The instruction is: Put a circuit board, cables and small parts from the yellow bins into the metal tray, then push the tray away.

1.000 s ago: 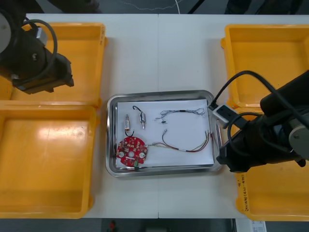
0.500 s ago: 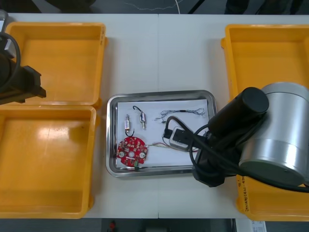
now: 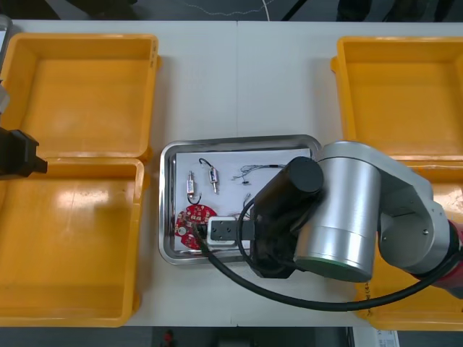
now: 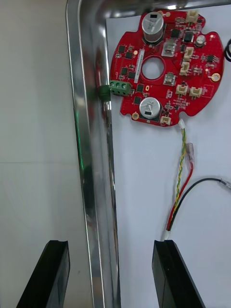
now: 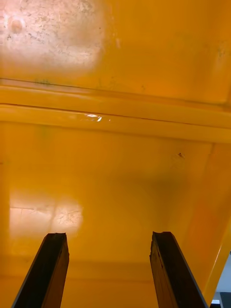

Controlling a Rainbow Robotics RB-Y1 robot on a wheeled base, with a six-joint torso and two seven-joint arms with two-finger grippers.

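Right hand (image 4: 109, 248) astride metal tray (image 4: 90, 144)

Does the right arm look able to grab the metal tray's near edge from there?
Probably yes: the right arm's jaws stand open astride the metal tray's rim, one outside, one inside, nothing else between them; the red and yellow cable ends close by.

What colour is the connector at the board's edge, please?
The connector is green; right wrist view shows it best.

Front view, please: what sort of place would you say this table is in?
Probably an electronics kitting or assembly bench: yellow bins flank a metal tray holding a round red circuit board, cables and small metal parts.
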